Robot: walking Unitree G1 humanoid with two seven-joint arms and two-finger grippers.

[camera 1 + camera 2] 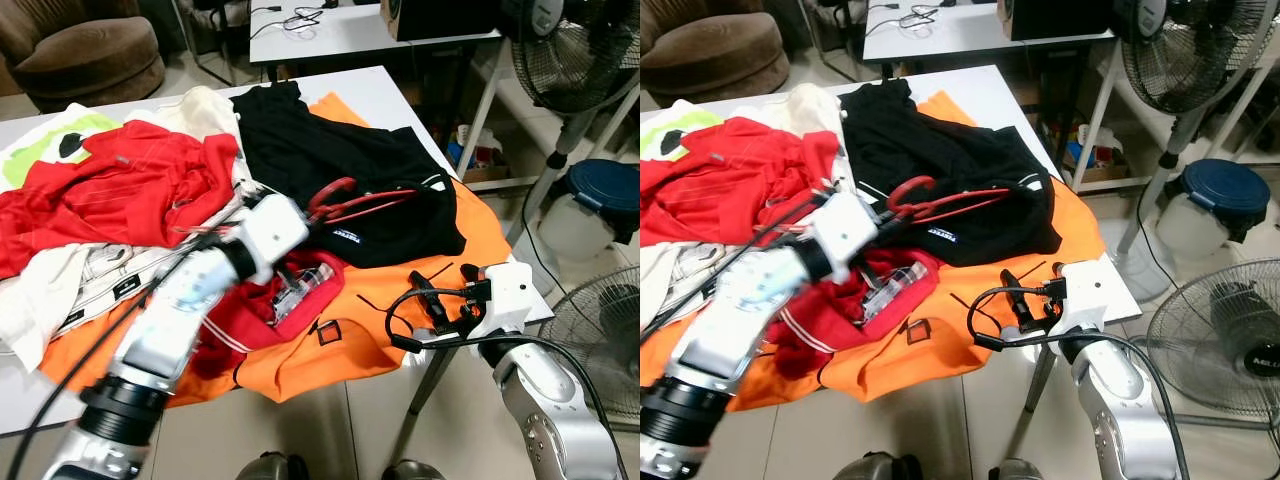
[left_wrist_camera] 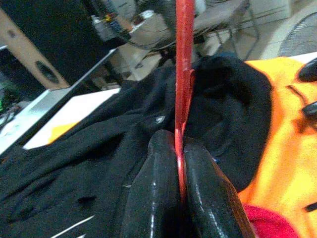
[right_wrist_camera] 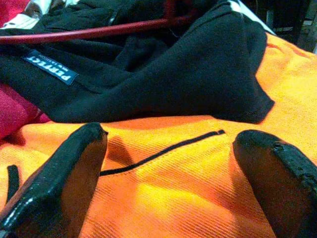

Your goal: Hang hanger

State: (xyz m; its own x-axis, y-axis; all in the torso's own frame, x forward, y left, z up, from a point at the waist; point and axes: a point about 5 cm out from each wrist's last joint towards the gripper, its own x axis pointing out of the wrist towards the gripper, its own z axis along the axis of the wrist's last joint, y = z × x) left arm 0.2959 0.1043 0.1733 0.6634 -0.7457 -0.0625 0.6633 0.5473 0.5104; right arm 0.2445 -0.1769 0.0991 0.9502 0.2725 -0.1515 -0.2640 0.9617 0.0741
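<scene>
A red hanger (image 1: pixel 350 203) lies across a black garment (image 1: pixel 340 165) on the cluttered white table (image 1: pixel 375 90). My left gripper (image 1: pixel 312 212) reaches over the clothes and is shut on the hanger's hook end; in the left wrist view its fingers (image 2: pixel 158 198) pinch the red hanger (image 2: pixel 184 74). The hanger's far end is free above the black garment. My right gripper (image 1: pixel 440 300) hovers open over the orange garment (image 1: pixel 400 300) at the table's front right corner, with its fingers (image 3: pixel 64 173) spread and nothing between them.
Red clothing (image 1: pixel 120 185), white clothing (image 1: pixel 60 290) and a crumpled dark red piece (image 1: pixel 270 300) cover the table's left and middle. Two standing fans (image 1: pixel 575 60) (image 1: pixel 600 330) and a lidded bucket (image 1: pixel 590 205) stand to the right. A brown sofa (image 1: pixel 80 50) sits at the back left.
</scene>
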